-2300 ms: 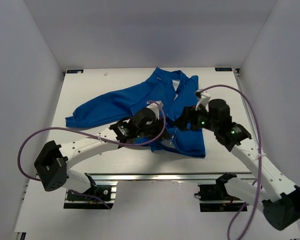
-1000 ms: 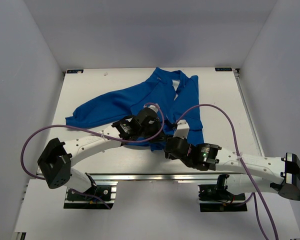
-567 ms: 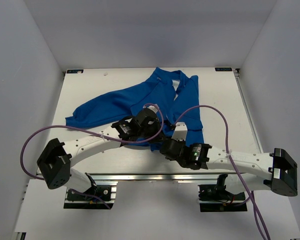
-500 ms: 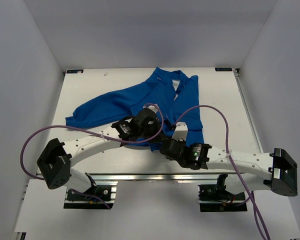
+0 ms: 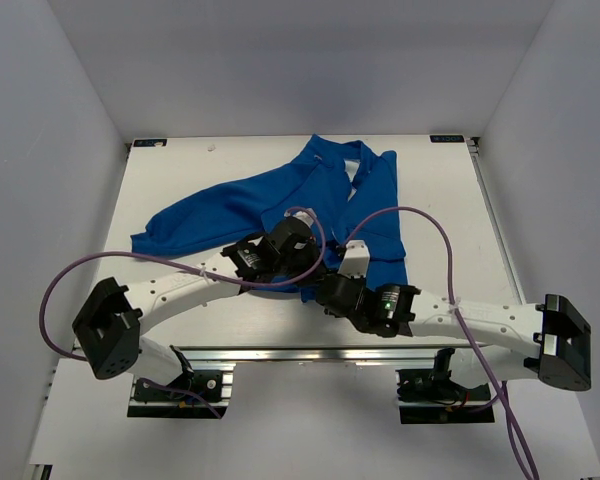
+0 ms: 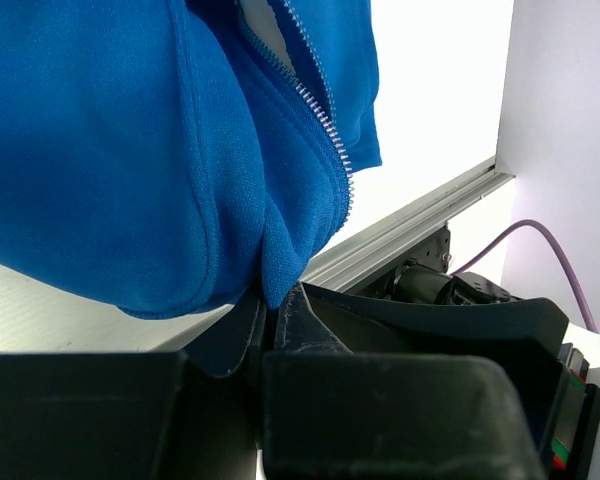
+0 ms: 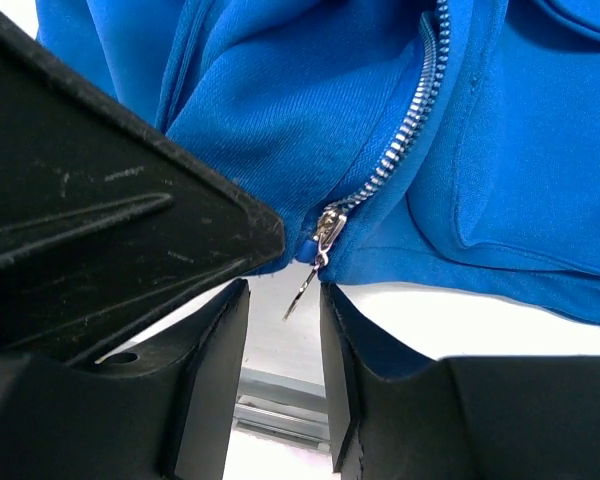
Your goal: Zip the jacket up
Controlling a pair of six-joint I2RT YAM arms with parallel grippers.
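Zipping is hardly started: the jacket (image 5: 310, 195) lies on the table (image 5: 180, 160), its slider (image 7: 326, 226) down at the bottom hem and the front above open. The left gripper (image 6: 270, 308) pinches that hem. Reaching low across, the right gripper (image 7: 283, 295) has its fingers slightly apart around the dangling pull tab (image 7: 300, 292), seemingly not yet clamping it.

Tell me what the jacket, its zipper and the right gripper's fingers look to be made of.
The jacket: soft matte knit fabric, perhaps fleece, showing fine texture and folds. The zipper: silver metal by its shine, possibly plated plastic. The right gripper's fingers: probably hard matte black plastic, smooth-faced.
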